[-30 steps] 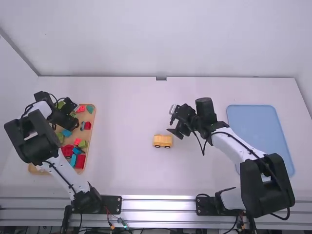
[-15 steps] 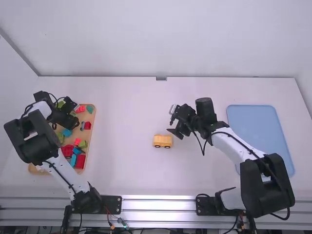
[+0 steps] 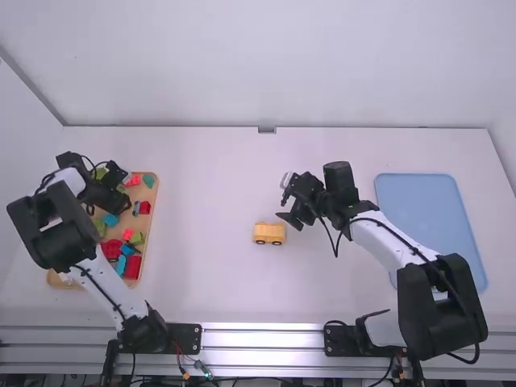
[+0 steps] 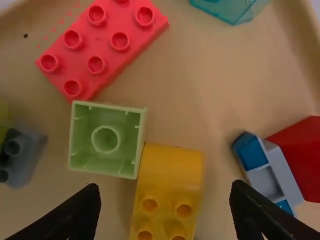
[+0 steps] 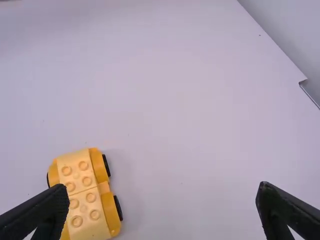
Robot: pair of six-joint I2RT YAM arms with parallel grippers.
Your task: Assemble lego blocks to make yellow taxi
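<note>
My left gripper (image 3: 125,189) was wide open and empty over the tray (image 3: 151,197), a yellow block (image 4: 168,172) below, between its fingers. Nearer my base than my right gripper (image 3: 287,206), also spread wide and empty, sat the yellow car (image 3: 268,233).

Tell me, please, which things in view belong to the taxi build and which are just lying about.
Likely for the taxi:
wheeled yellow base
yellow block, below the open left end effector

Probably just lying about:
flat red block
pale green block
blue tray
</note>
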